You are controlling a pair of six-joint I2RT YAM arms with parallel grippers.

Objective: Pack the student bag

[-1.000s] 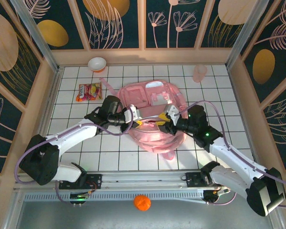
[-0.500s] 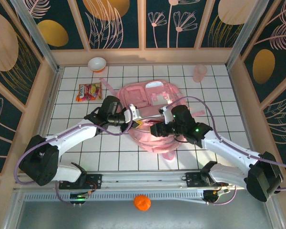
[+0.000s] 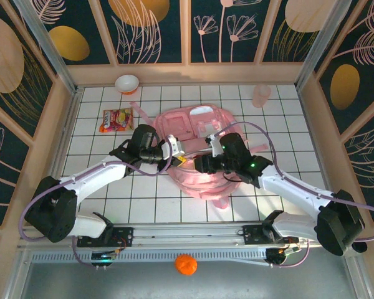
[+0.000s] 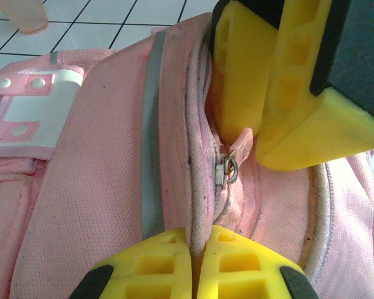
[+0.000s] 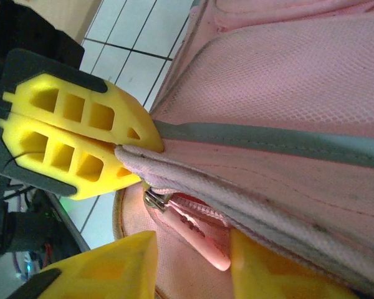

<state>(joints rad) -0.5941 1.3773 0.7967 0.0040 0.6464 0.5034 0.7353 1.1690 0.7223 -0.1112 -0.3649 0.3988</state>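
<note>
The student bag [image 3: 202,134], a large pink backpack, lies flat in the middle of the tiled table. My left gripper [image 3: 177,160] is at its near left edge, shut on the fabric flap [image 4: 199,205] beside the zipper. Just past that pinch sits the metal zipper slider [image 4: 226,169] with its pink pull tab [image 5: 202,240]. My right gripper [image 5: 193,258] faces the left one, and its yellow fingers [image 4: 287,118] stand on either side of the pull tab with a gap each side, so it is open. In the right wrist view the left gripper [image 5: 134,159] pinches the flap [image 5: 193,180].
A red and yellow snack packet [image 3: 116,119] lies left of the bag, with a white bowl [image 3: 127,83] behind it. A translucent pink cup [image 3: 260,94] stands at the back right. An orange ball [image 3: 186,264] rests below the table's near rail.
My right gripper has swung left along the bag's near edge to meet the left gripper and now straddles the zipper pull, its jaws narrower than before. The left arm has held still.
</note>
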